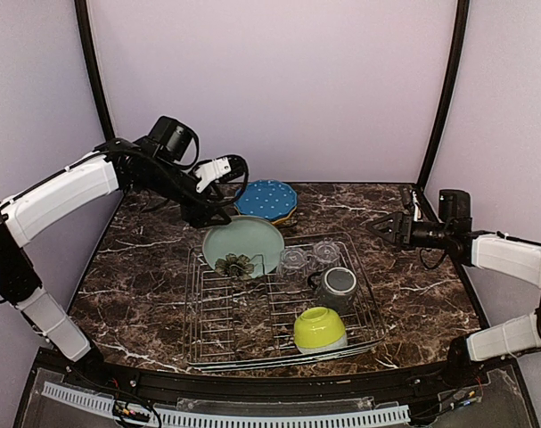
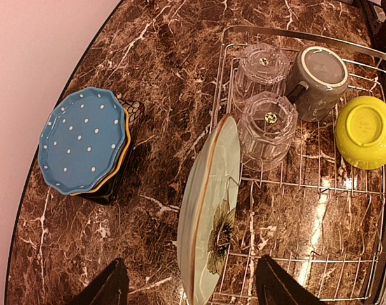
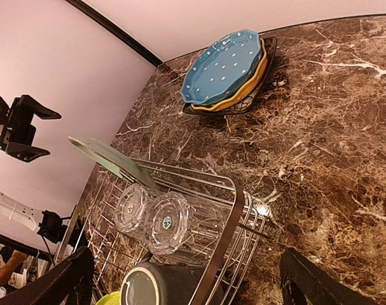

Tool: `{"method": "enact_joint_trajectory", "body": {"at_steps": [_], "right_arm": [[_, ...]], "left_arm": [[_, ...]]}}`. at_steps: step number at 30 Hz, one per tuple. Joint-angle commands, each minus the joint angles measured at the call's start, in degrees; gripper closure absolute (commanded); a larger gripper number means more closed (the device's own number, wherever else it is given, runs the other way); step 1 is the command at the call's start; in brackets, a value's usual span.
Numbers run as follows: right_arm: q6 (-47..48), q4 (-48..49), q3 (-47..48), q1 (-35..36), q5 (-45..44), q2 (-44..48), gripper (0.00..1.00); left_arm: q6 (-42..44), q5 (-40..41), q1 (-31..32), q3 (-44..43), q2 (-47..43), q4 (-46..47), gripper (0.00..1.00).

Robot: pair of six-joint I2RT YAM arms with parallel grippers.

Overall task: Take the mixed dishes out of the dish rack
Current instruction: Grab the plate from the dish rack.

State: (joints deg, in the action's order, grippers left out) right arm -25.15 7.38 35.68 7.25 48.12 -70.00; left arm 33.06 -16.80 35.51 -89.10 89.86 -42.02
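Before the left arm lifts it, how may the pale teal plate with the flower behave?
The pale teal glazed plate looks rigid, probably slippery, as its surface shines. Leaning on edge in the silver wire rack, it may tip.

Soft, even overhead light keeps all three views bright, with only faint, short shadows. The polished desk throws white glare up between the wires of the dish rack. The left pincer and right pincer show as dark, blurred shapes at the lower edges
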Motion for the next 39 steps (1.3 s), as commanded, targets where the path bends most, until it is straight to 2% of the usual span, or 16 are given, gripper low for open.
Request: {"method": "enact_joint_trajectory", "body": {"at_steps": [1,15,19,28,33,39], "right_arm": [[0.20,1.88,1.24,0.23,0.49,-0.62,0.01],[-1.09,3.51,1.24,0.21,0.93,-1.68,0.01],[-1.27,3.63,1.27,0.22,0.95,-1.97,0.01],[-1.38,3.72,1.56,0.16,0.91,-2.31,0.01],[-1.64,3.85,2.02,0.22,1.12,-2.57,0.02],[-1.84,4.03,2.07,0.20,1.36,-2.62,0.01]], "left_arm": [[1.49,2.75,1.14,-2.14,1.40,-3.56,0.33],[4.54,9.34,4.68,-5.08,6.93,-5.88,0.47],[5.31,11.56,5.35,-5.72,8.62,-6.33,0.55],[5.23,12.34,5.75,-6.14,8.67,-5.70,0.88],[4.94,12.46,5.80,-4.89,6.66,-4.48,0.97],[4.30,11.70,5.76,-3.66,3.37,-3.16,0.99]]}}
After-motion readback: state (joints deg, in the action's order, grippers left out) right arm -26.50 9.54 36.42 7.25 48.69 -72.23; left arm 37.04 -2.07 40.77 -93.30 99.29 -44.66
